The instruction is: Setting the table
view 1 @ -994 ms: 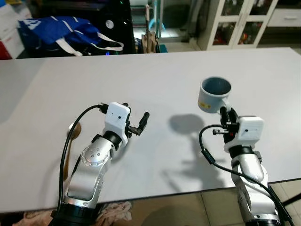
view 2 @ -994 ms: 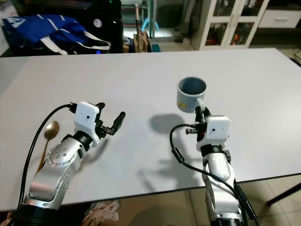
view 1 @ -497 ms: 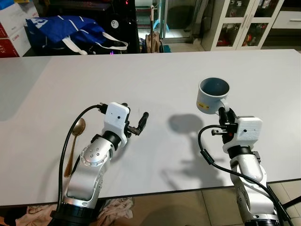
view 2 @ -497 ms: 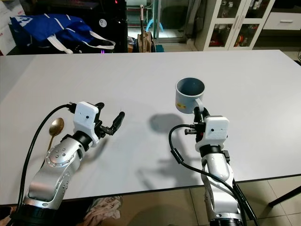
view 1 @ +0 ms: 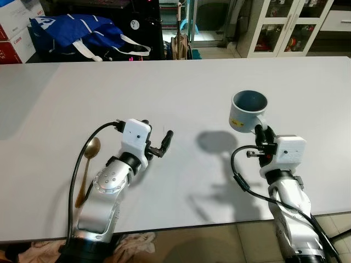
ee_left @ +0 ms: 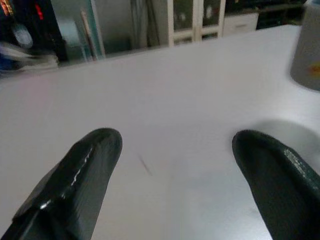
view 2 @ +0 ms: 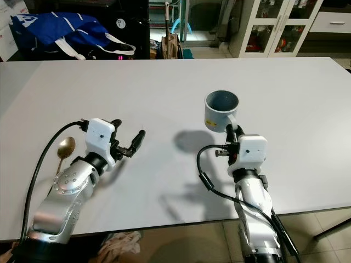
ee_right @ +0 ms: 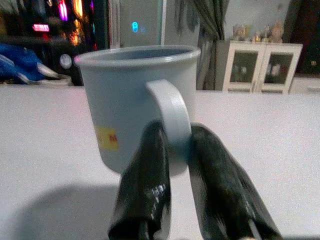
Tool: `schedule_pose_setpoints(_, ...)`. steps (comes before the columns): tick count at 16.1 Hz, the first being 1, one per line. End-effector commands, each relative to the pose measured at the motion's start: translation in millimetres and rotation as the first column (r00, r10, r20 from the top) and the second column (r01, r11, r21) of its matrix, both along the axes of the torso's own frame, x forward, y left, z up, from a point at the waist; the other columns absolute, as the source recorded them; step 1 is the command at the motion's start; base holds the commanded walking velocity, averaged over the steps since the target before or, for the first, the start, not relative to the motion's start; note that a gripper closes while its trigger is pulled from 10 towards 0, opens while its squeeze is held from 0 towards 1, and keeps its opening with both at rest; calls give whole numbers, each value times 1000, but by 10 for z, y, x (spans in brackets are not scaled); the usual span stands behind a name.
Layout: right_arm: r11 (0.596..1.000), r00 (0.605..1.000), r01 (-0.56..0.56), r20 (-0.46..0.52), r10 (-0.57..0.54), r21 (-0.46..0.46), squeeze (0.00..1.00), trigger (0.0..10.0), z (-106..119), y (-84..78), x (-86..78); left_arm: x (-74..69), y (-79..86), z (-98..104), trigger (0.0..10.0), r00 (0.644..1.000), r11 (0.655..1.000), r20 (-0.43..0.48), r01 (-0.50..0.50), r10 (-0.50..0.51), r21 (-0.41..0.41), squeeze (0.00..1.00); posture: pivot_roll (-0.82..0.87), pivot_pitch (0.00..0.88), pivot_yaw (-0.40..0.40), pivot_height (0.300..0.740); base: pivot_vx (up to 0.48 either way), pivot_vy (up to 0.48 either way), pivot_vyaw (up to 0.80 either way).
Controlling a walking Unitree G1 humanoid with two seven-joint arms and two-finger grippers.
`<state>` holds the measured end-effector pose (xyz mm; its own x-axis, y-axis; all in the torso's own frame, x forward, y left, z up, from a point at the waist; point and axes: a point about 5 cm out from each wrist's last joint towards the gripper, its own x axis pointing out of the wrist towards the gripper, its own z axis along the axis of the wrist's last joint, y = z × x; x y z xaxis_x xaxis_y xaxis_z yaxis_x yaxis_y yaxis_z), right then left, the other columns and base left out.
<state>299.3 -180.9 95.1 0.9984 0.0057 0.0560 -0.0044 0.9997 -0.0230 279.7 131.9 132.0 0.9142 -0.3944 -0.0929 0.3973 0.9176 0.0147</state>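
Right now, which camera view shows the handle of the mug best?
The right wrist view shows it best: the mug's handle is close and sharp, clamped between the right end effector fingers. Both eye views show the mug from above, its handle mostly hidden. The left wrist view catches a blurred edge of it.

One readable mark here: the mug (ee_right: 136, 102) carries a small yellow label (ee_right: 107, 138) on its side at about 8 o'clock from the handle, showing a red letter that looks like an "M", the rest turned away around the mug's side. On the blue bag (view 1: 82, 34) at 11 o'clock of the table there is white print, too small to read. The white box (view 1: 16, 13) at 10 o'clock has red lettering that cannot be made out either.
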Motion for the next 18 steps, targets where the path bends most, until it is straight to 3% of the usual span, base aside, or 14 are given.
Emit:
schedule_pose_setpoints(1,998,991,50,-125,-44,38,0,10000,-233,-124,76,-44,68,58,10000,998,998,-66,16,-20,-68,0,41,5,19,740,0,0,0)
schedule_pose_setpoints(3,998,988,50,-150,-43,39,0,10000,-270,-121,111,-112,-44,73,10000,987,989,-80,138,-142,-56,0,38,1,17,740,0,0,0)
schedule_pose_setpoints(6,999,986,38,-163,-34,26,0,10000,-315,-107,160,-260,-212,65,10000,937,943,-111,334,-332,-4,0,44,0,10,740,0,0,0)
schedule_pose_setpoints(12,999,982,24,-190,-17,34,0,10000,-404,-53,222,-287,-302,283,10000,902,907,-106,412,-419,-86,0,62,9,11,740,0,0,0)
schedule_pose_setpoints(13,999,979,13,-204,-4,42,1000,10000,-436,-33,229,-334,-319,255,10000,879,890,-148,436,-453,-134,0,64,12,9,740,0,0,0)
schedule_pose_setpoints(18,999,977,-6,-214,15,45,1000,10000,-473,14,223,-334,-316,246,10000,877,890,-163,432,-453,-146,0,63,21,8,740,0,0,0)
